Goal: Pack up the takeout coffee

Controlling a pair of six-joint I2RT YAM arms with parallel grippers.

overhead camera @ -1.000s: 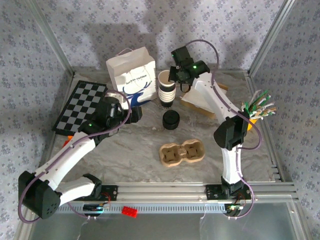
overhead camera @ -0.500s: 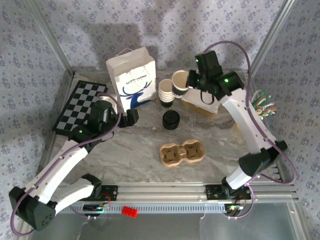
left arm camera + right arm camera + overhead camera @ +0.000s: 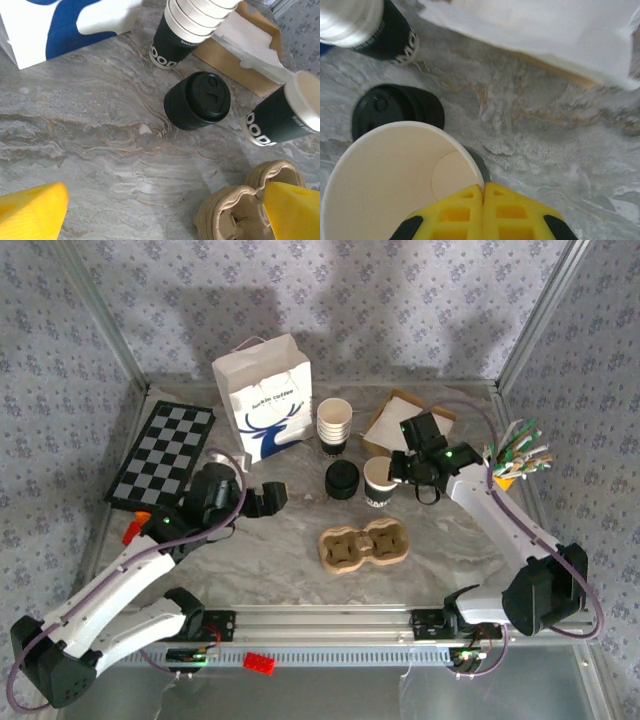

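The right hand point(image 3: 483, 190) is clenched on the rim of one cup point(image 3: 378, 481), held just beside the black lids point(image 3: 342, 480), near the carrier point(image 3: 364, 545); next, I judge, it must seat upright in a carrier well; the left hand point(image 3: 272, 497) hangs released above the desk point(image 3: 285, 545).

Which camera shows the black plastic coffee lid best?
The left wrist view: the black plastic lid sits whole and close, its top detail clear. The top external view shows the lid whole but small. In the right wrist view the black paper cup hides part of it.
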